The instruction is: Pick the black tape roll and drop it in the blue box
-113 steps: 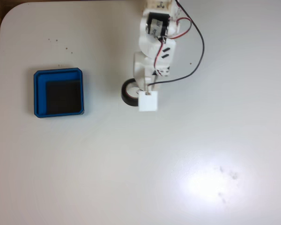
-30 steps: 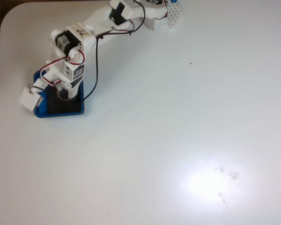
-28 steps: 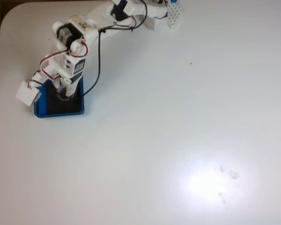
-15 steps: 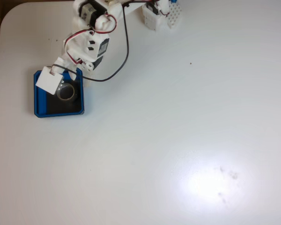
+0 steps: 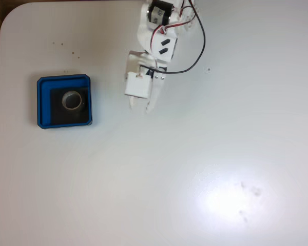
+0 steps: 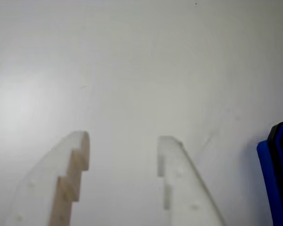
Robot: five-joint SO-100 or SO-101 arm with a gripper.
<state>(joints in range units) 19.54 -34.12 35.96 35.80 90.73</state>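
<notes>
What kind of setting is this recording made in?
Probably a hobby or lab tabletop rig, not a kitchen or workshop floor. A plain white table with a rounded corner carries a small white arm with loose wiring, its gripper open, and a blue box holding a black tape roll.

A white desk [image 5: 195, 169] carries the blue box [image 5: 43, 97] near its left edge in the fixed view, the box's corner [image 6: 276, 179] in the wrist view.

The white worktop [image 5: 205, 154] has a rounded upper-left corner, small dark specks [image 5: 64, 47] near its upper left, faint smudges [image 5: 250, 190] beside a bright glare patch at lower right, and one dark dot [image 5: 209, 69] right of centre.
</notes>
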